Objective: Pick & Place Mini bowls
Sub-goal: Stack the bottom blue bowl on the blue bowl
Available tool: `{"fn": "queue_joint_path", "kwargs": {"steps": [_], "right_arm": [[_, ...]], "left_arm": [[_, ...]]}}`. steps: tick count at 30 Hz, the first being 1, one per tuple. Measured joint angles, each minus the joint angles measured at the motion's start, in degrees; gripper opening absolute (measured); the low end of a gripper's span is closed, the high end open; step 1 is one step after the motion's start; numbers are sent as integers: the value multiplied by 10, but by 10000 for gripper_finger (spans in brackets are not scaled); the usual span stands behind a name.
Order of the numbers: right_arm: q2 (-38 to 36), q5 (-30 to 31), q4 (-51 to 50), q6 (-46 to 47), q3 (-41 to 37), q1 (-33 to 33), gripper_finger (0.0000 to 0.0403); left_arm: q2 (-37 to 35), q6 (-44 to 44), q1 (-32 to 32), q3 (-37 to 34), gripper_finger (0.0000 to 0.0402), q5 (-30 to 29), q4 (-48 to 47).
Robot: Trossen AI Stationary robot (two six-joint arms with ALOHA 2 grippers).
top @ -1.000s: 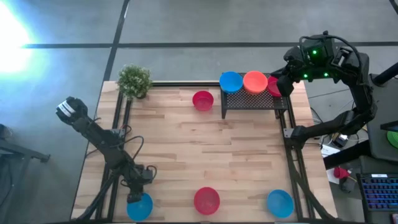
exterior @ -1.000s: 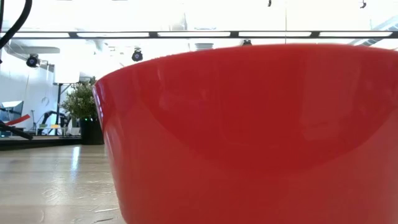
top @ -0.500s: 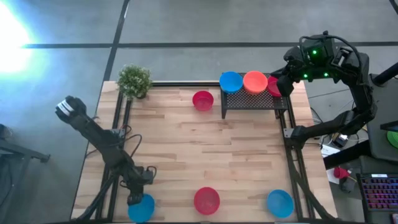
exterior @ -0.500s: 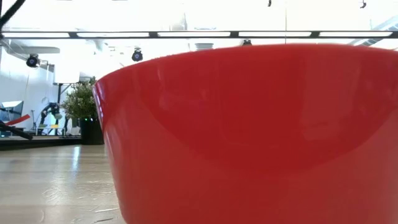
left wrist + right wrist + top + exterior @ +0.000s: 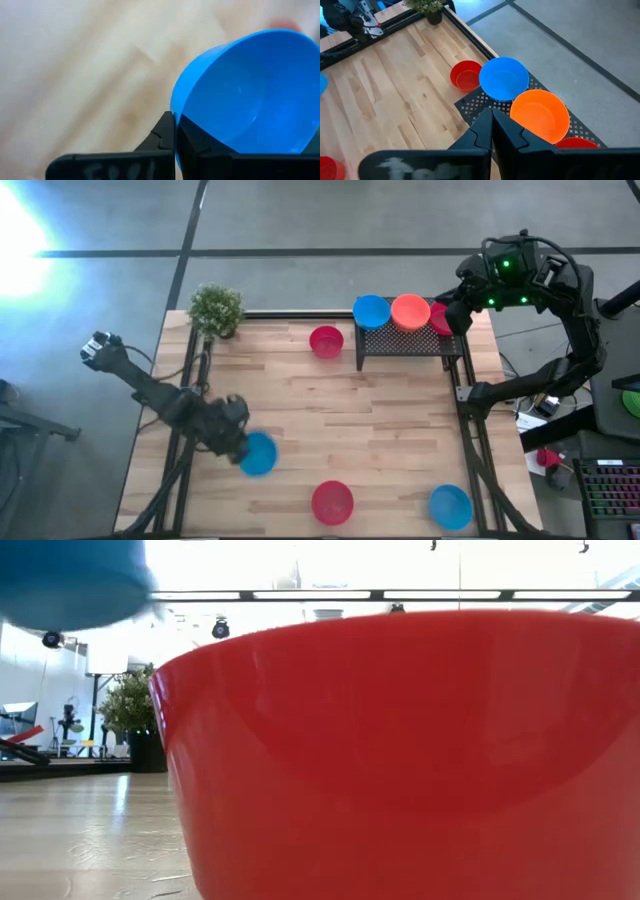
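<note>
Left pincer (image 5: pixel 240 448) is clamped on the rim of a small round blue plastic bowl (image 5: pixel 258 453), carried above the wooden desk (image 5: pixel 300 410) – low view shows it airborne. Nearby: a red plastic bowl (image 5: pixel 332 502) and another blue bowl (image 5: pixel 450 506) at the near edge, a second red bowl (image 5: pixel 326 340) beside the black perforated metal rack (image 5: pixel 405 340) holding blue (image 5: pixel 371 311) and orange (image 5: pixel 410 310) bowls. Third red one (image 5: pixel 438 315) is half hidden by the right pincer (image 5: pixel 452 315) – fingers shut, empty. Green potted plant (image 5: pixel 216 310) sits at the far corner.
</note>
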Motion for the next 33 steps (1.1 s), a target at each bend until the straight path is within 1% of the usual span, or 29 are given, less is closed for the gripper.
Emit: {"fn": "queue_joint_path", "kwargs": {"steps": [2,7,10,13,15,21,23,26,29,33], "right_arm": [[0,0,0,0,0,0,8],[0,0,2,-2,0,0,8],[0,0,3,-3,-1,1,8],[0,1,16,-3,-10,13,8],[0,1,26,-3,-19,25,8],[-6,1,83,-38,-62,72,8],[-11,1,101,-52,-82,91,8],[-21,1,130,-71,-118,122,8],[-35,1,183,-89,-164,155,8],[-52,0,282,-105,-231,189,8]], "left_arm": [[4,-25,27,14,0,-64,-18],[34,-25,91,30,0,-158,-14],[64,-30,128,44,0,-236,1],[99,-13,155,64,0,-335,34],[125,20,172,80,0,-387,57],[195,118,210,149,0,-467,75],[209,152,215,175,0,-488,75],[223,193,219,214,0,-536,76],[232,257,220,250,0,-577,89],[249,366,225,287,0,-600,135]]}}
